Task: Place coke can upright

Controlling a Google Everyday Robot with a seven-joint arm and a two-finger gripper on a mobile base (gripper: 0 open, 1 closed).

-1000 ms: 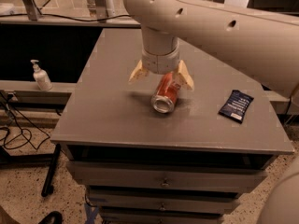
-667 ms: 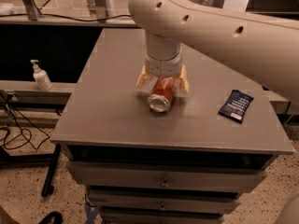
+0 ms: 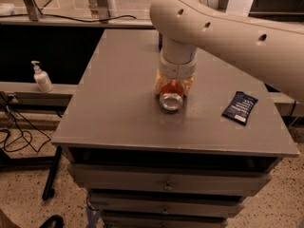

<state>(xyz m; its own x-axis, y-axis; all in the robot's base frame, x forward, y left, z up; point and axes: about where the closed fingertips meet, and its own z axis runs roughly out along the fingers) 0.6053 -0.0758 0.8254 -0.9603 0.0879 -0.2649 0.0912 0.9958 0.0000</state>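
Note:
The coke can (image 3: pixel 171 96), red-orange with a silver end facing the camera, lies on its side near the middle of the grey cabinet top (image 3: pixel 118 89). My gripper (image 3: pixel 174 86) comes down from above on a thick white arm. Its two pale fingers (image 3: pixel 160 85) sit on both sides of the can, still closing on it. The can's far end is hidden under the wrist.
A dark blue packet (image 3: pixel 240 107) lies on the cabinet top to the right, near the edge. A white pump bottle (image 3: pixel 42 78) stands on a lower shelf at the left. Drawers run below the front edge. Cables lie on the floor at the left.
The fingers stood spread wide on either side of the can a second ago. They have partly closed in toward the can's sides. The can has stayed lying in about the same spot.

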